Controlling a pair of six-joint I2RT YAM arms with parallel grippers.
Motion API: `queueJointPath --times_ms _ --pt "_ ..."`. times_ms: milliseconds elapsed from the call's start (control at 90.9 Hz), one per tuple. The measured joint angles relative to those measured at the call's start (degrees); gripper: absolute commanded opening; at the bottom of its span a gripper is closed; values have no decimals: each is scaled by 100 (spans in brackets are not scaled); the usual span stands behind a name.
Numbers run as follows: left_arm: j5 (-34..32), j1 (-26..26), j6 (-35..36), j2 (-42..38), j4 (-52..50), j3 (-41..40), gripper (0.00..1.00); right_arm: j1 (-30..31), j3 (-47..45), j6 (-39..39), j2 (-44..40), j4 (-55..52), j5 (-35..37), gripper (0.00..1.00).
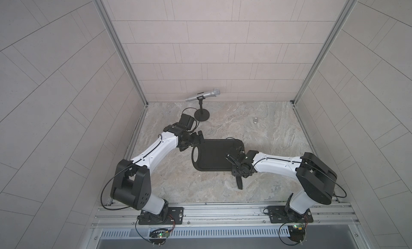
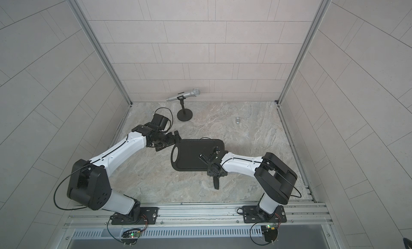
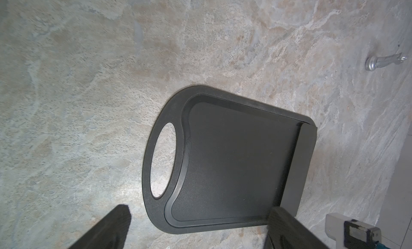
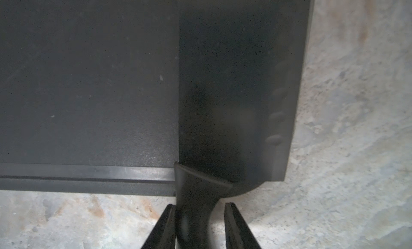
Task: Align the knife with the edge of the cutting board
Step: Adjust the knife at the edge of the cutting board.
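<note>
My right gripper (image 4: 200, 205) sits low over the table. Its fingers (image 4: 166, 227) are set on either side of the slim handle of the knife (image 4: 234, 92). They are apart, not clamped. Bare table shows between one finger and the handle. The other finger lies right against it, though the wrist view is too dark and soft for me to swear that it touches.

The handle juts out past a long edge of the cutting board (image 4: 89, 80) and lies over the table. In both top views its tail pokes out from under my wrist, toward the rail my arms stand on. The broad blade lies flat on the board's short end, the one away from the oval hole. It runs along that edge and hangs a little over it, so the board's rounded corner peeks out under the blade's heel.

My left gripper (image 1: 192, 142) hangs just beside the board's hole end, fingers spread wide.

The board rests flat on the marbled table (image 1: 178, 187), between my two arms. Well behind it, near the back wall, a silver microphone (image 1: 202, 95) lies across a stand with a round black base (image 1: 202, 114). A small silvery round thing (image 1: 255, 120) sits apart to its right.
</note>
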Motion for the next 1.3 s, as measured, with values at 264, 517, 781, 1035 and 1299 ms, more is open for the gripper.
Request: queueJointPath --times_ms 264,517,781,1035,1299 --pt "0 0 0 0 0 0 100 -48 0 -2 28 50 0 35" --pt "0 0 -2 0 0 0 100 -68 9 -2 81 92 -13 34" --pt "0 0 0 0 -2 0 100 -79 50 0 111 68 -15 30" --pt "0 0 -2 0 -2 0 100 -85 76 2 125 55 -20 28" --pt "2 0 0 0 -2 0 100 -87 94 4 136 55 -20 27"
